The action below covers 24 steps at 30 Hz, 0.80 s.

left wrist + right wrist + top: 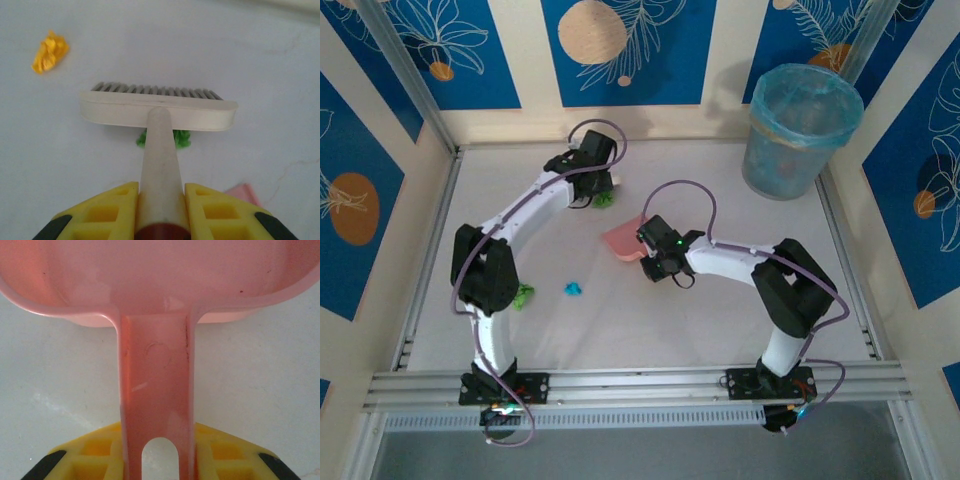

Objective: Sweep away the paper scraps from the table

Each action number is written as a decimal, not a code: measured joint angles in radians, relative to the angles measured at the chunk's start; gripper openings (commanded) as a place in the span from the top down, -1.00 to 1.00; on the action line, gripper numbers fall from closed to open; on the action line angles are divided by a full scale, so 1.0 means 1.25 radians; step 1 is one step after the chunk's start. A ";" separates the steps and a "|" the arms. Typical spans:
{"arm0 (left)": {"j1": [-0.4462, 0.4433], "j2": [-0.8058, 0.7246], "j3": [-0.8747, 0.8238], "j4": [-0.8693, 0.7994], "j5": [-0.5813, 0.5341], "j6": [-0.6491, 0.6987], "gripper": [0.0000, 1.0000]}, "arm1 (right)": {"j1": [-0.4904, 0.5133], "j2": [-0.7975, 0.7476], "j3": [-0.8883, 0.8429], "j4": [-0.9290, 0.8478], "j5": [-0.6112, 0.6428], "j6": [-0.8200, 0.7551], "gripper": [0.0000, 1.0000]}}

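Observation:
My left gripper (161, 200) is shut on the cream handle of a small brush (157, 109), whose head is in the air over a green paper scrap (181, 138). That green scrap (605, 199) lies beside the left gripper (582, 190) at the back of the table. An orange scrap (49, 51) lies beyond the brush to the left. My right gripper (156, 440) is shut on the handle of the pink dustpan (160, 275). The dustpan (623, 241) lies flat mid-table, left of the right gripper (655, 258). A cyan scrap (573, 289) and another green scrap (525, 295) lie nearer the front left.
A blue-lined bin (797, 130) stands at the back right corner. Aluminium rails (640, 382) edge the table. The left arm's elbow (485, 270) hangs over the front left, next to the green scrap there. A pink dustpan corner (244, 193) shows right of the brush handle.

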 measured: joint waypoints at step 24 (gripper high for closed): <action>-0.004 -0.304 -0.435 0.212 0.348 -0.126 1.00 | 0.005 0.053 0.034 0.001 0.020 0.001 1.00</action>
